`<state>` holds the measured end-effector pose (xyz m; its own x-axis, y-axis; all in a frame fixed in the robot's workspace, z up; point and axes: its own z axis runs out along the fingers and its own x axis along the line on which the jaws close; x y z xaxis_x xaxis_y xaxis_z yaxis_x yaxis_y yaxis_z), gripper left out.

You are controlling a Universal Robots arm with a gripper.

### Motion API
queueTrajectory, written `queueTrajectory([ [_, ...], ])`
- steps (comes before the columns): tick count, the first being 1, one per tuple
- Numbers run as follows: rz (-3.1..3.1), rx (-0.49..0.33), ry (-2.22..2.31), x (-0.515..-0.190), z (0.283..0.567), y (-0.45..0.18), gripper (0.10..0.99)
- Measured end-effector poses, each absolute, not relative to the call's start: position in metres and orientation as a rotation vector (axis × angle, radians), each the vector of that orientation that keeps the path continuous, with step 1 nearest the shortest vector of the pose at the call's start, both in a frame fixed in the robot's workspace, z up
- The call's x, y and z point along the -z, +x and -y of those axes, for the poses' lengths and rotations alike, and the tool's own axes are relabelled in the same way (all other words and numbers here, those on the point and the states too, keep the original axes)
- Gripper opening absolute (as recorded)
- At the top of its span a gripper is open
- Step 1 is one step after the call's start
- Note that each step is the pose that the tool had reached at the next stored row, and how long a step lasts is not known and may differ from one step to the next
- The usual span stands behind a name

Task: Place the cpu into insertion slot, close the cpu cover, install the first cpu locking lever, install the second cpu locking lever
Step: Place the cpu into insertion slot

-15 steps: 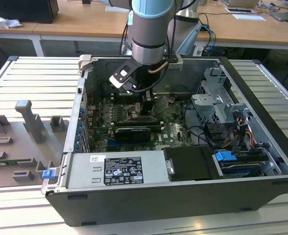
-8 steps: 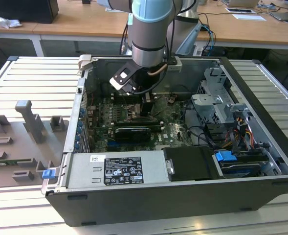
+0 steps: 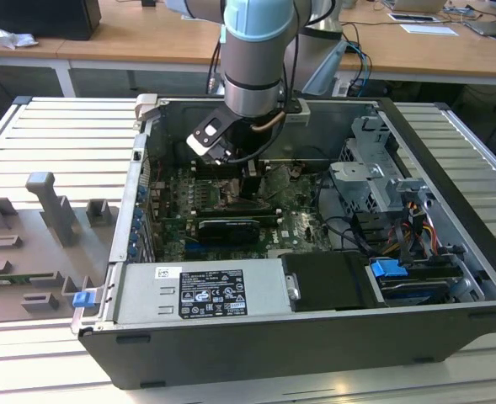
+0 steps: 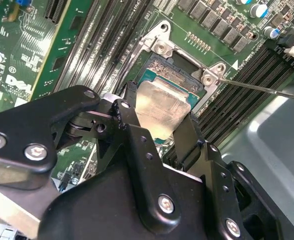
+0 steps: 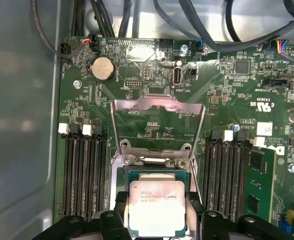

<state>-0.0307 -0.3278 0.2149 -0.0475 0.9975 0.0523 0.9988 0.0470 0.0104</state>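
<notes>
I'm on the first step here: placing the chip. In the first wrist view the cpu (image 5: 156,207) is pinched between the jaws, one pressed against each of two opposite edges, its pale metal top facing the camera. It sits right at the insertion slot (image 4: 184,62). In the second wrist view its green edge lies inside the socket's metal rim, with a strip of dark socket floor showing beyond it. Whether the chip rests fully down on the contacts or hangs just above them I cannot tell from these angles.

The cpu cover (image 5: 159,103) stands swung up on its hinge at the edge of the socket away from the jaws, and I can see the motherboard (image 5: 226,85) through its cut-out centre. A thin wire lever (image 4: 259,86) slants out from one corner of the socket, free of any catch. Long black memory slots (image 5: 84,170) flank the socket on both sides, close to the jaws.

In the exterior view the arm (image 3: 252,59) reaches down into the open computer case (image 3: 450,278), which lies on the slatted counter (image 3: 45,126).

My judgement is that this placing calls for the chip to lie square and level in the socket, edges parallel to the rim, before the grip lets go. A tilted corner could bend the contacts
</notes>
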Motion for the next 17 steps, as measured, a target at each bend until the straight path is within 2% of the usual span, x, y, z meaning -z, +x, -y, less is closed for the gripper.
queueTrajectory([
  [17,2.204,0.042,-2.194,-0.201,0.323,-0.032,0.537],
])
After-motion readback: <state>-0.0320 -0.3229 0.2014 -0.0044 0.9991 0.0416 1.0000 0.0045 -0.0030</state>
